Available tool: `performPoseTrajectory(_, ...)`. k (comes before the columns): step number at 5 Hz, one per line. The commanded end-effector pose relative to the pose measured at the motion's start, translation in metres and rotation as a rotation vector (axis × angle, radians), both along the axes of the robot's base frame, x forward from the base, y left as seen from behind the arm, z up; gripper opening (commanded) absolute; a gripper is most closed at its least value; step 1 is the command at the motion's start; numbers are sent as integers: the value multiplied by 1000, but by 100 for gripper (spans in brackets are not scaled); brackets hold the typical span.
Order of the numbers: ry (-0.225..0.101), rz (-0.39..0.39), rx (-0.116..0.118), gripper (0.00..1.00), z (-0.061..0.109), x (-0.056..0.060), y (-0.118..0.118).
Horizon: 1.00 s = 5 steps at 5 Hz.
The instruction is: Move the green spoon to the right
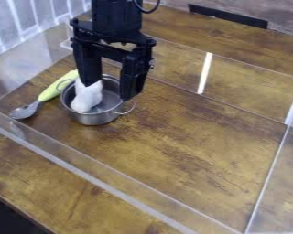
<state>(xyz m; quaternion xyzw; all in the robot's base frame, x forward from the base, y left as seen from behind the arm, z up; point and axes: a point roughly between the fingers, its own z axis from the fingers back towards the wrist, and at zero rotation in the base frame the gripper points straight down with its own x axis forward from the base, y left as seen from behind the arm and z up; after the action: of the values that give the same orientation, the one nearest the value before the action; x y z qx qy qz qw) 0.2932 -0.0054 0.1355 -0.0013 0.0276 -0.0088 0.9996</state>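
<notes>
In the camera view, you have the tool [103,82] over the left part of the tabletop [174,146], its fingers spread and pointing down at the steel bowl [98,116]. Inside the bowl sits a white lumpy object [87,96], leaning toward the far left side. Your green spoon [51,90] lies just beside the bowl, on its left, with the yellow-green handle reaching toward the far side and the shiny metal head at the near left end. A thin wire handle loops out from the bowl's right side. You can see the dark arm [114,23] coming down from the far edge.
</notes>
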Motion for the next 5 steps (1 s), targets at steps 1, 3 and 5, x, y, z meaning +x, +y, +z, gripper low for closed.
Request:
performPoseTrajectory(1,34,58,-1,100,-15,-1,-3)
performPoseTrajectory(3,-34,140,29,100,-25,2,71)
performPoseTrajectory(5,-91,85,51,100,-44,15,129)
